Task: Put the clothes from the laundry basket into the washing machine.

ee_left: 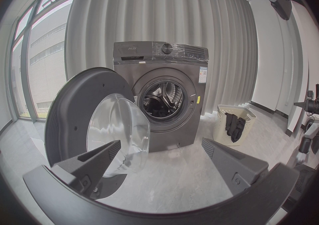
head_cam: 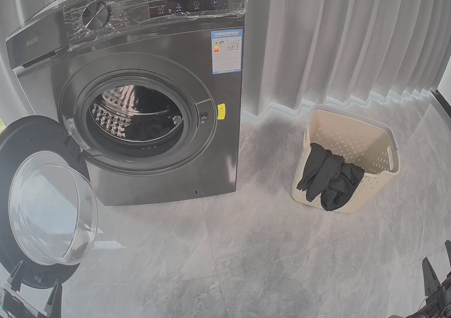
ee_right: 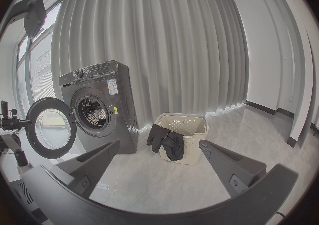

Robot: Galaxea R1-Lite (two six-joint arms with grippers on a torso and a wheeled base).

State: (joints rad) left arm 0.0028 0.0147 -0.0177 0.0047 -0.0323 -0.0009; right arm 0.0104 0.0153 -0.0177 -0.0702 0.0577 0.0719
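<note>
A cream laundry basket [head_cam: 376,143] stands on the floor to the right of the washing machine [head_cam: 225,145]. Black clothes [head_cam: 329,178] hang over the basket's front rim. The machine's round door [head_cam: 47,206] is swung wide open to its left, and a dark garment [head_cam: 145,129] lies in the drum. My left gripper [head_cam: 36,281] is low at the near left, just in front of the door, open and empty. My right gripper [head_cam: 438,262] is low at the near right, well short of the basket, open and empty. The right wrist view looks at the black clothes [ee_right: 166,141] and basket [ee_right: 194,129] between the open right gripper [ee_right: 159,142] fingers.
White curtains [head_cam: 338,28] hang behind the machine and the basket. Grey tiled floor [head_cam: 263,248] lies open between me, the machine and the basket. The open door [ee_left: 76,109] juts out close to my left gripper [ee_left: 160,142].
</note>
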